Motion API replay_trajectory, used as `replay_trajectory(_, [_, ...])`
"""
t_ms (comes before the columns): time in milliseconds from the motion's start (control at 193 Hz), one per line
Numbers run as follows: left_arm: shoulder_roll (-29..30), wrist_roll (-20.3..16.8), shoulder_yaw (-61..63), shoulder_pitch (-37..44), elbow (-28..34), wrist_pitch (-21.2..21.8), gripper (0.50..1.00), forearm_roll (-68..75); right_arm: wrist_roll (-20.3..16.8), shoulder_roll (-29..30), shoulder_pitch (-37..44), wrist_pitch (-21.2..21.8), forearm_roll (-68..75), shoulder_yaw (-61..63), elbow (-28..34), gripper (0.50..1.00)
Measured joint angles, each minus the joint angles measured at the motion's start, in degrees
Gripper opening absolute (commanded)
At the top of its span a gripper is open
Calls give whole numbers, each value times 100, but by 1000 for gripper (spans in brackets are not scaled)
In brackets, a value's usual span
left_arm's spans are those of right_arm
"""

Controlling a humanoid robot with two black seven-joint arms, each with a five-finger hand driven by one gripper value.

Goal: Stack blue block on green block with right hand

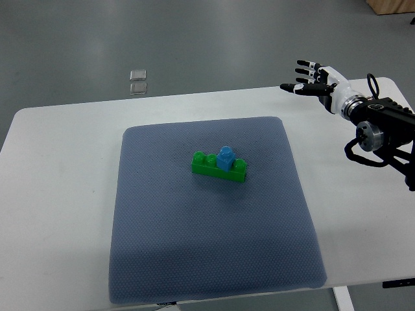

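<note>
Blue block (pixel 225 158) is sitting on top of the green block (pixel 218 168), toward its right end, well to the left of the right hand (pixel 310 80) and nearer the camera than it. Both blocks are resting near the middle of a grey mat (pixel 162 246), which is lying on the white surface (pixel 58 214). The right hand is hovering over the far right corner of the surface, well apart from the blocks, with its fingers (pixel 303 63) spread and pointing left, holding nothing. The left arm is not showing.

Judging by this layout, the stacking itself is looking finished, and the step in hand is likely clearing the hand away. Doing that well is meaning keeping the hand high and far from the stack, so nothing is nudging the blue block off its studs. Whether the blue block is pressed fully down is not clear from this angle.

No containers are appearing on the surface. Two small clear squares (pixel 137 81) are lying on the floor beyond the far edge, left of the hand.
</note>
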Motion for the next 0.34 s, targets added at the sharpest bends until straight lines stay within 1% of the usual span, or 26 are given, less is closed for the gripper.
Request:
replay_trajectory(161, [0,0,0,1,0,0,1000,0,14,183,-384,11,13,787,-85,919])
replay_trajectory(342, [0,0,0,1,0,0,1000,0,35,344,-476,23,13,963,-98,919])
